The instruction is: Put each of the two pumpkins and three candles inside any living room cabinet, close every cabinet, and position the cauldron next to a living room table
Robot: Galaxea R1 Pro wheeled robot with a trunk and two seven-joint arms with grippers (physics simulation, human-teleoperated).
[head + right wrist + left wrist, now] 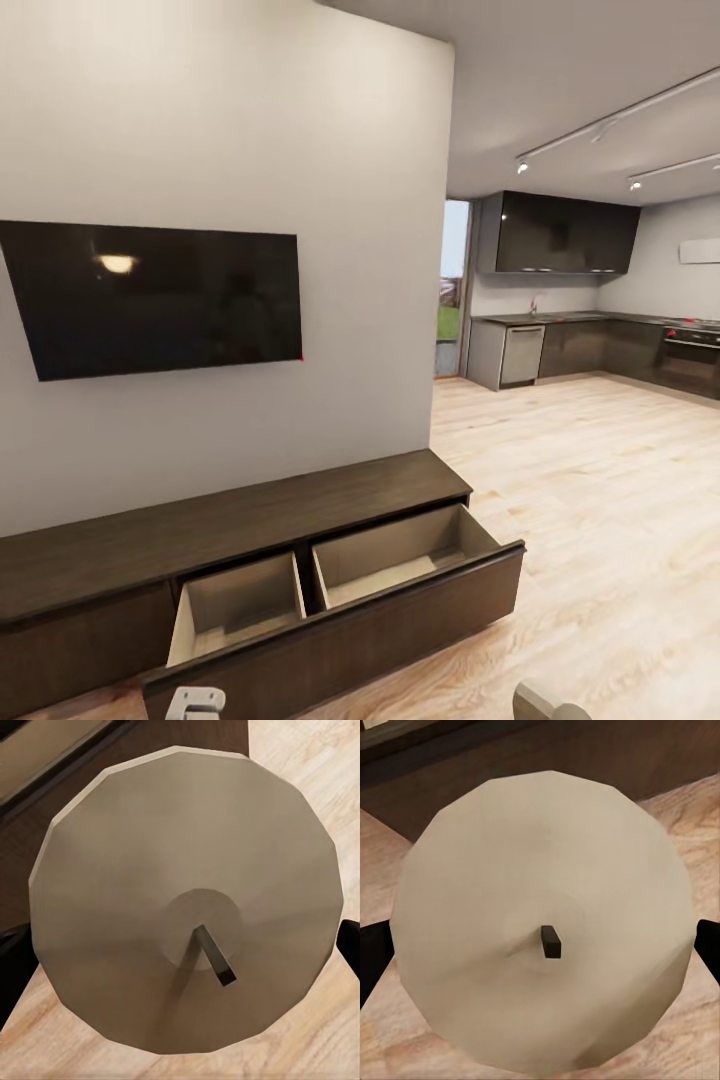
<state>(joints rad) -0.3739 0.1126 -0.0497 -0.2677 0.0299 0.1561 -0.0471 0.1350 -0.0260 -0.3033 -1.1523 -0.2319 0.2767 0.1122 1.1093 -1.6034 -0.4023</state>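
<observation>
A broad pale wall (220, 130) took up most of the head view, with a dark flat television (160, 295) mounted on it; no brand or writing could be read on the screen, which carried a lamp's reflection and a small red spot at its lower right corner. To the right the light wooden floor (590, 480) ran back to a kitchen with glossy dark cupboards (565, 235), a steel-fronted dishwasher (522, 355) and an oven (688, 360). Below the television stood the cabinet (230, 525), long and dark brown, with one wide drawer (340, 600) pulled out toward the robot, its pale interior split into two compartments that looked bare; nothing stood between the robot and the drawer. In the left wrist view the left gripper (540, 945) was clamped on a candle (540, 870), whose pale top and short dark wick faced the camera, with dark fingers (371, 960) pressing at both sides, above the floor and the dark cabinet front. In the right wrist view the right gripper (180, 945) likewise grasped a second candle (180, 847), its wick leaning, beside the drawer edge.
</observation>
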